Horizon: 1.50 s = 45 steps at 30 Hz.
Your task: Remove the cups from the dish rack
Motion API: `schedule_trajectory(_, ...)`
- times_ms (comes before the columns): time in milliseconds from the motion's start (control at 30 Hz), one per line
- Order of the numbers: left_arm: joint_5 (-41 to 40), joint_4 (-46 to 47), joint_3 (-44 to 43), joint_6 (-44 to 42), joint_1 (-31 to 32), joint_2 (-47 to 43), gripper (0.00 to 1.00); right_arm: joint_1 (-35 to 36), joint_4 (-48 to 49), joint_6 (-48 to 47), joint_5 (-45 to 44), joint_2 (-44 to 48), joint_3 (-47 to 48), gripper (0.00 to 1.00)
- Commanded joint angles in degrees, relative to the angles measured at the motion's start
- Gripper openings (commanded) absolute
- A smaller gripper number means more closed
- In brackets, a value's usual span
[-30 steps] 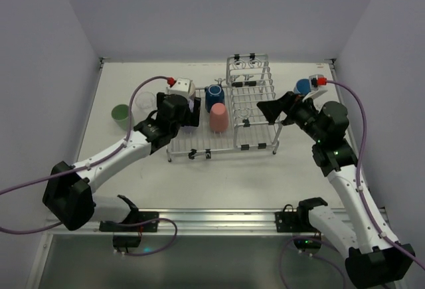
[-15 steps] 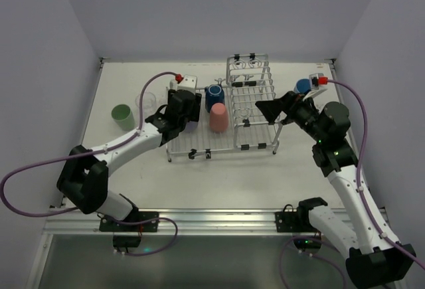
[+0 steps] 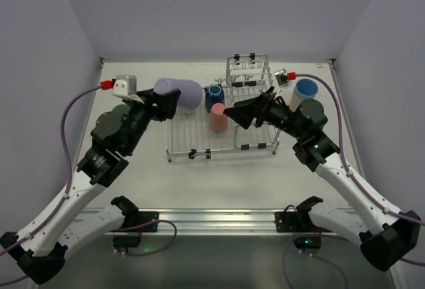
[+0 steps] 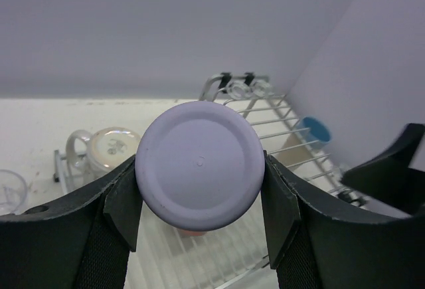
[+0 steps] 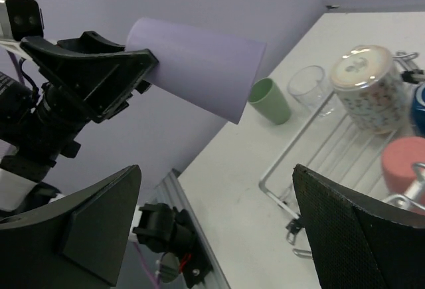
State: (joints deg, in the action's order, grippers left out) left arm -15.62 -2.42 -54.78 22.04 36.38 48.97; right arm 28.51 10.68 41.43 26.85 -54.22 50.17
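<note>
My left gripper (image 3: pixel 169 101) is shut on a lavender cup (image 3: pixel 180 94) and holds it on its side in the air above the left end of the dish rack (image 3: pixel 199 141). In the left wrist view the cup's base (image 4: pixel 199 166) fills the gap between the fingers (image 4: pixel 279 202). A pink cup (image 3: pixel 218 117) stands upside down in the rack beside a dark blue cup (image 3: pixel 214 95). A speckled cream mug (image 5: pixel 365 86) sits at the rack's left end. My right gripper (image 3: pixel 244 111) is open and empty above the rack's middle, jaws wide in its wrist view (image 5: pixel 226 229).
A pale green cup (image 5: pixel 269 101) and a clear cup (image 5: pixel 312 88) stand on the table left of the rack. A light blue cup (image 3: pixel 305 91) stands on the table right of the rack's taller basket (image 3: pixel 255 86). Walls close the table on three sides.
My left gripper has lifted the lavender cup up out of the rack and pulled back to the left. My right arm has swung left over the rack, uncovering the light blue cup.
</note>
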Motion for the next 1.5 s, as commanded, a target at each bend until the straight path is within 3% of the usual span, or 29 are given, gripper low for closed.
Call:
schedule_trajectory(0, 5.85, 6.53, 3.18, 5.37, -0.52, -5.19, 0.24, 3.3, 10.31, 5.32, 1.62, -3.25, 3.18, 0.99)
schedule_trajectory(300, 17.09, 21.13, 10.31, 16.01, -0.52, -11.88, 0.21, 8.66, 23.85, 15.34, 6.63, -12.66, 7.57, 0.99)
schedule_trajectory(467, 21.32, 25.52, 11.45, 18.12, -0.43, -11.09, 0.21, 9.54, 29.39, 19.47, 8.04, -16.44, 10.12, 0.88)
schedule_trajectory(500, 21.76, 26.05, 11.72, 18.47, -0.43, -11.0, 0.22, 9.46, 31.49, 20.26, 8.04, -16.97, 10.29, 0.84)
schedule_trajectory(533, 21.94, 26.49, 12.07, 18.74, -0.52, -11.09, 0.22, 9.46, 32.9, 21.75, 7.61, -17.67, 10.21, 0.74)
schedule_trajectory(567, 21.94, 26.85, 12.68, 18.83, -0.43, -11.35, 0.27, 9.46, 33.87, 22.29, 7.17, -17.85, 9.95, 0.47)
schedule_trajectory(633, 21.51, 26.59, 13.12, 18.74, -0.43, -11.7, 0.38, 9.46, 35.55, 23.17, 6.29, -18.12, 9.77, 0.3)
schedule_trajectory(667, 21.51, 25.89, 13.21, 18.65, -0.43, -11.88, 0.46, 9.54, 35.99, 23.34, 5.41, -18.29, 9.68, 0.15)
schedule_trajectory(700, 21.68, 25.62, 13.47, 18.56, -0.52, -11.97, 0.62, 9.46, 36.43, 23.43, 4.97, -18.21, 9.59, 0.08)
schedule_trajectory(733, 21.86, 25.36, 13.56, 18.21, -0.52, -12.14, 0.71, 9.46, 36.52, 23.43, 4.62, -18.12, 9.59, 0.01)
schedule_trajectory(767, 22.38, 24.22, 13.56, 17.95, -0.43, -12.41, 0.86, 9.37, 36.35, 23.17, 3.22, -17.6, 9.59, 0.0)
schedule_trajectory(800, 22.56, 23.43, 13.22, 16.82, -0.52, -12.49, 0.92, 9.02, 35.21, 21.78, 2.42, -17.07, 9.59, 0.0)
schedule_trajectory(867, 22.21, 18.8, 12.43, 14.97, -0.52, -13.19, 1.0, 8.23, 31.71, 19.32, 1.37, -15.75, 10.81, 0.0)
schedule_trajectory(967, 18.53, 9.85, 10.06, 10.58, -0.52, -15.13, 1.0, 5.33, 18.28, 11.15, -2.32, -12.06, 14.33, 0.0)
schedule_trajectory(1133, 12.55, -4.77, 7.94, 2.75, -0.43, -16.63, 1.0, -0.37, -17.48, -12.49, -22.16, -9.85, 26.71, 0.0)
schedule_trajectory(1267, 9.82, -17.76, 6.71, -1.64, -0.43, -15.14, 1.0, -9.25, -30.78, -19.97, -30.08, -11.61, 34.37, 0.0)
schedule_trajectory(1367, 9.55, -21.74, 6.44, -4.55, -0.52, -14.17, 1.0, -13.56, -40.54, -25.69, -39.82, -15.64, 39.99, 0.0)
schedule_trajectory(1467, 9.2, -21.84, 7.15, -6.83, -0.43, -13.29, 1.0, -17.6, -49.15, -28.94, -42.48, -21.95, 46.14, 0.0)
